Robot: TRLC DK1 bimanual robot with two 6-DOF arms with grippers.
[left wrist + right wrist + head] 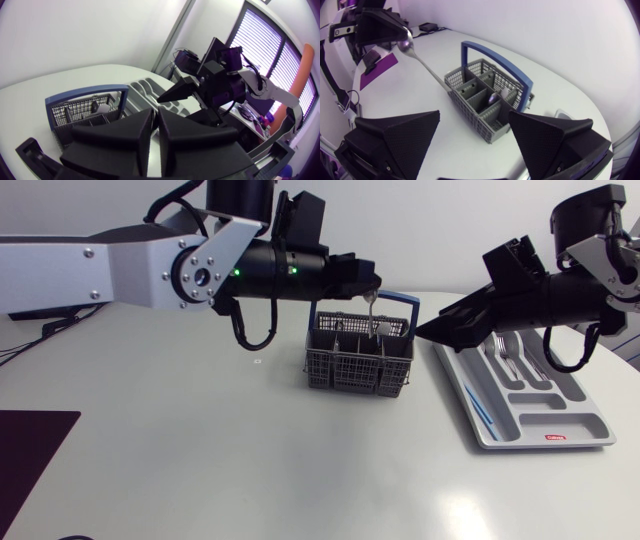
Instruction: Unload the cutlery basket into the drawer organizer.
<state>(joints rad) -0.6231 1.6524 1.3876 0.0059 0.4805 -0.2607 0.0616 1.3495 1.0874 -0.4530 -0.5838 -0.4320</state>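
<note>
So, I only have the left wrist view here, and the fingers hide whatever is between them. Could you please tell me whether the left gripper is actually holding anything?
Observer: Yes. The right wrist view shows the left gripper shut on a spoon, gripped near its bowl.
Operator: Thank you. Is the spoon clear of the basket?
Observer: I cannot tell. In the head view its handle hangs down and overlaps the top of the basket.
Operator: And is the right gripper free?
Observer: Yes. Its own wrist view shows the right gripper open and holding nothing.
</note>
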